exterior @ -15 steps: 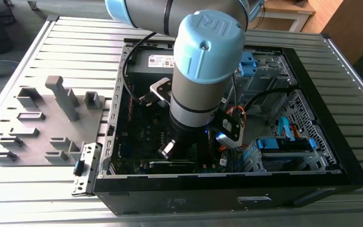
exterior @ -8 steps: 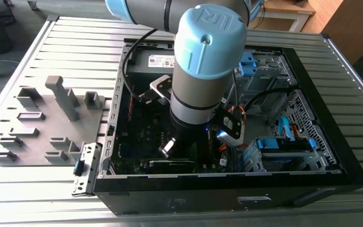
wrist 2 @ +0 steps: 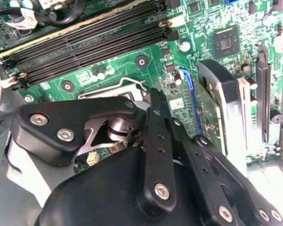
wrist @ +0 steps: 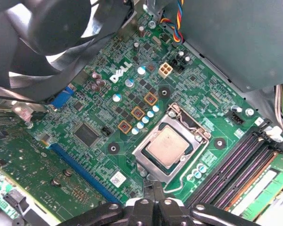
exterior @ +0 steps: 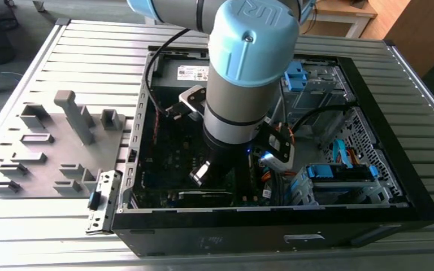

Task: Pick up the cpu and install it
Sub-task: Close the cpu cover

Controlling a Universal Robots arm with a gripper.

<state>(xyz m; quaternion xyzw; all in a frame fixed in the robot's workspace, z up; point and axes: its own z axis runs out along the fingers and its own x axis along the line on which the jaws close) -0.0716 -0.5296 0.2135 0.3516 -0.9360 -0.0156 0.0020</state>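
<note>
Exterior view, nine o'clock of the computer case (exterior: 225, 240): a grey tray (exterior: 40, 176) of raised blocks. Centre: the arm (exterior: 247, 68) reaches straight down into the case and blocks my line to the board beneath. Three o'clock of the arm: blue drive brackets (exterior: 338, 172). The first wrist view gives the answer: the cpu (wrist: 170, 146) lies flat inside the socket (wrist: 140, 153) on the motherboard (wrist: 85, 113), with the memory slots (wrist: 236, 165) just beside it. The gripper (wrist: 153, 188) hovers just off the socket's edge, fingers drawn together, nothing seen between them. My reading: the placing looks done, and the seating or checking stage is in hand. Any further move calls for keeping clear of the socket's frame and its lever wire (wrist 2: 111, 92), both very near the fingertips. I cannot tell whether the frame is latched over the chip, nor whether the fingertips touch the board. In the second wrist view the gripper's own linkage covers most of the socket.
</note>
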